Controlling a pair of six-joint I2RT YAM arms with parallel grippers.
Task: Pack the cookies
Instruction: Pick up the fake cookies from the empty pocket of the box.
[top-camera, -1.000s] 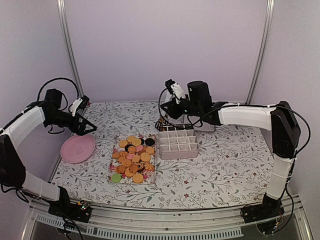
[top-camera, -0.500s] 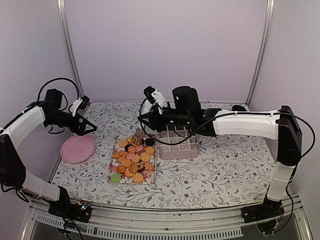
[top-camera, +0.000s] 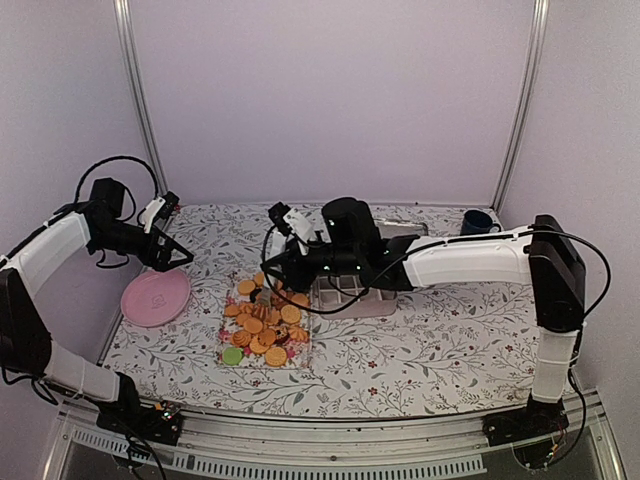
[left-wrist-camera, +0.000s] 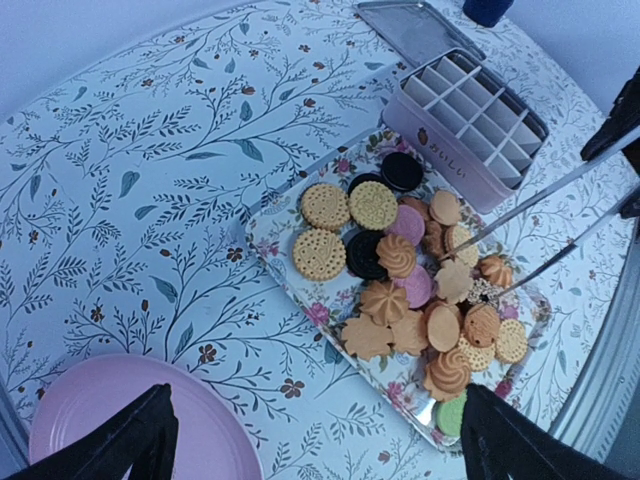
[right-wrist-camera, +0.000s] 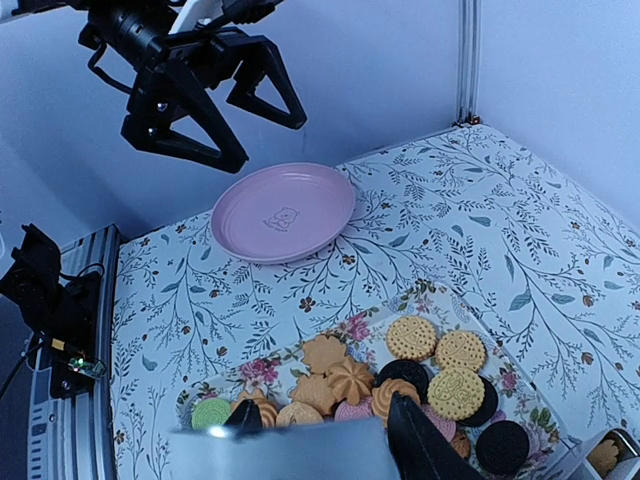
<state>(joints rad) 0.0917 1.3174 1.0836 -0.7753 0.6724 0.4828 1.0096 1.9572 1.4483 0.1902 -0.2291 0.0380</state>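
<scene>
The cookies (top-camera: 265, 318) (left-wrist-camera: 400, 260) (right-wrist-camera: 400, 380) lie heaped on a floral tray (top-camera: 228, 340), mostly orange-tan with a few black, pink and green ones. My right gripper (top-camera: 288, 264) (right-wrist-camera: 320, 425) hangs low over the tray's far end, shut on metal tongs (left-wrist-camera: 540, 200) (right-wrist-camera: 290, 455). The tongs' two arms reach down among the cookies. A pale box (top-camera: 355, 296) (left-wrist-camera: 470, 110) with several compartments stands right of the tray, partly under the right arm. Far left, my left gripper (top-camera: 180, 255) (left-wrist-camera: 315, 400) (right-wrist-camera: 215, 100) hovers open above the table, holding nothing.
A pink plate (top-camera: 155, 297) (left-wrist-camera: 110, 420) (right-wrist-camera: 283, 212) lies left of the tray, under the left gripper. The box's metal lid (left-wrist-camera: 415, 25) lies behind the box. At the back right stands a dark blue cup (top-camera: 478, 221).
The right arm has swung left with the tongs, from behind the compartment box to over the cookie tray, and dropped lower. The left arm has not moved.
</scene>
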